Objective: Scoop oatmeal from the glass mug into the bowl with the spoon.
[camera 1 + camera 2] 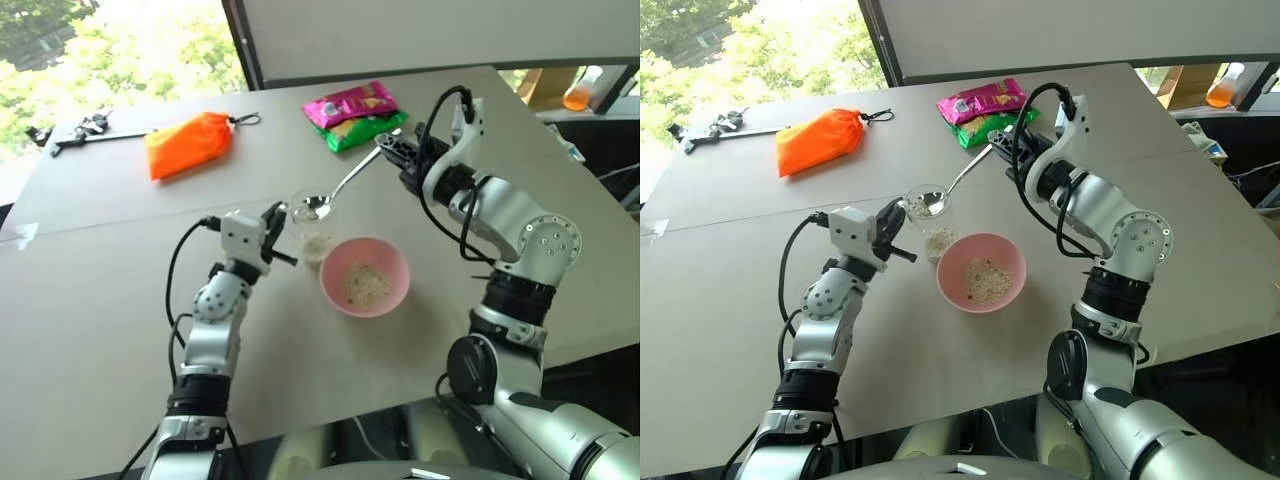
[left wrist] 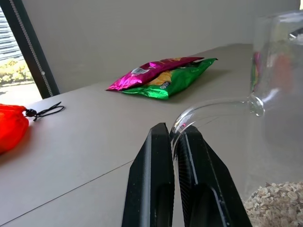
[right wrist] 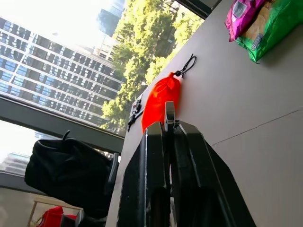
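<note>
Mug (image 1: 312, 232) stands just beside the bowl (image 1: 365, 275); we clamp its handle with our left claw (image 2: 174, 137), spoon (image 1: 335, 192) above it in our right claw (image 1: 392, 150).

We list one grey table (image 1: 120, 330). On it: a glass mug (image 1: 932, 222) beside a pink bowl (image 1: 981, 272) near the middle; an orange pouch (image 1: 188, 143), snack packets (image 1: 354, 113) and a dark tool (image 1: 75, 132) along the far edge.

Mug: your clear glass mug (image 1: 312, 228) stands upright beside the bowl, oatmeal (image 2: 277, 204) low inside.
Bowl: pink bowl (image 1: 365, 277), flakes in it.
Spoon: silver spoon (image 1: 335, 191) angled over the mug's rim.
</note>
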